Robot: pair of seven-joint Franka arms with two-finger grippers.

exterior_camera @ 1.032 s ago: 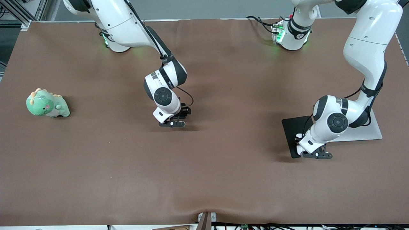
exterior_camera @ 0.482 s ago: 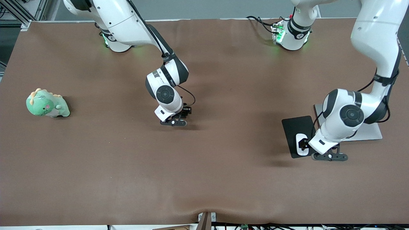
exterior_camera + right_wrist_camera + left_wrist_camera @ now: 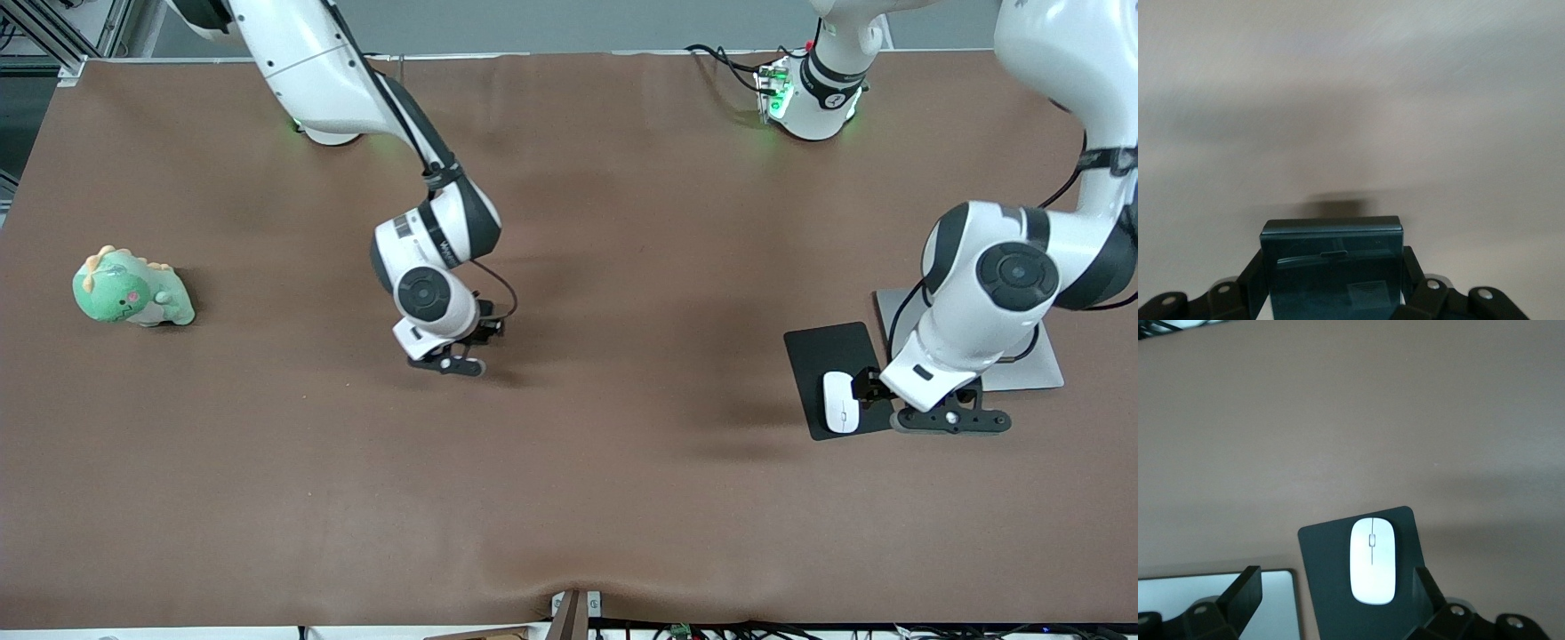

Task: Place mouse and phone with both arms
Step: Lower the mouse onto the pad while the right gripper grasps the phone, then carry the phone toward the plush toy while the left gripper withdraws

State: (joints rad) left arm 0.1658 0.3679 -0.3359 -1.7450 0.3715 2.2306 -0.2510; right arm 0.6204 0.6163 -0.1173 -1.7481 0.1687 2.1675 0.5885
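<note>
Brown tabletop [image 3: 622, 498] bearing, toward the left arm's end, a black mat [image 3: 827, 351] on which the mouse [image 3: 840, 403] lies released. Left gripper [image 3: 949, 418] hangs beside the mouse, jaws spread. Right gripper [image 3: 447, 363], over mid-tabletop, carries the phone [image 3: 1331, 273] pinched in its jaws, apparently for placing; only the right wrist view shows the phone.

one mouse [image 3: 840, 403], one phone [image 3: 1331, 267]

White mouse [image 3: 840, 402] on mat [image 3: 831, 351]; phone [image 3: 1333, 265] gripped.
</note>
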